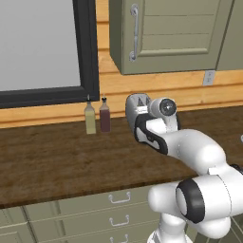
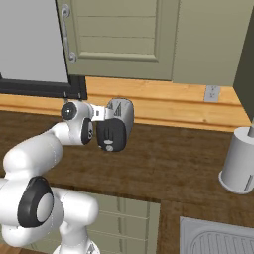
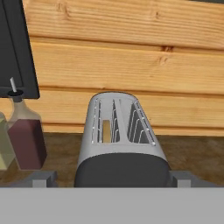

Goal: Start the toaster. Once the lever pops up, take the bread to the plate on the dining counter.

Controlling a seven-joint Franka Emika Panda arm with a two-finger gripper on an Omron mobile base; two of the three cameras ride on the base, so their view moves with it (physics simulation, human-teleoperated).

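The toaster (image 3: 118, 144) stands on the wood counter against the wall, its black end panel facing my hand. A tan edge of the bread (image 3: 106, 131) shows deep in its left slot. My gripper (image 3: 113, 179) is open, one grey fingertip (image 3: 43, 177) on each side of the toaster's near end and neither touching it. From the right, the toaster (image 2: 119, 119) sits just past my wrist, and a small pale mark that may be the lever (image 2: 110, 147) shows low on the black panel. In the left base view, my arm hides most of the toaster (image 1: 137, 102). The plate and dining counter are out of view.
Two bottles, one yellowish (image 1: 89, 119) and one dark red (image 1: 105, 116), stand left of the toaster. A grey cylinder (image 2: 240, 161) and a sink drainboard (image 2: 213, 238) lie to the right. A wall cabinet (image 1: 166, 33) hangs overhead. The counter (image 1: 57, 161) has handled drawers below.
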